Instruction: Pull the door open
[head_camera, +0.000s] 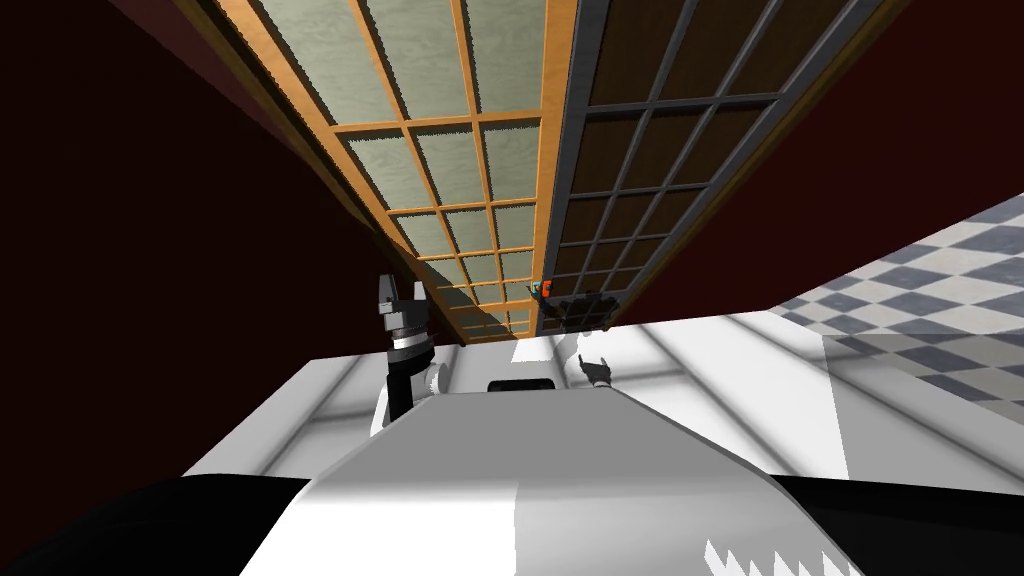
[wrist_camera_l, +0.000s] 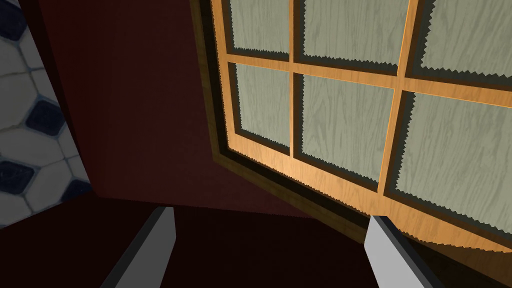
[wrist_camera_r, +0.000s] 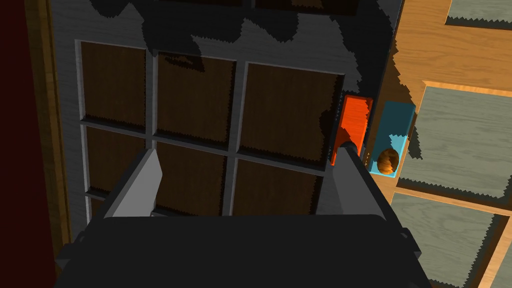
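- The grey door (wrist_camera_r: 151, 95) is the right-hand leaf of a pair. Its orange handle (wrist_camera_r: 352, 127) sits on the edge where it meets the light door (wrist_camera_l: 345, 75).
- The right gripper (wrist_camera_r: 248, 152) is up close to the grey door with its fingers apart and nothing between them. One fingertip is at the orange handle, and the gap faces the brown panes. If it closes here, I'd expect it to pinch air or skid off the handle's side.
- Just beyond the orange handle is a cyan plate (wrist_camera_r: 397, 125) with a brown knob (wrist_camera_r: 388, 161), and it belongs to the light door. Drifting too far that way risks grabbing the wrong leaf.
- Pushing further in could jam a finger against the door frame or the handle.
- The left gripper (wrist_camera_l: 271, 215), also apart and empty, hangs near the light door's lower corner beside the dark red wall (wrist_camera_l: 130, 100). It looks clear of the grey door's swing, though the robot stands close, so the opening leaf may hit the right arm.
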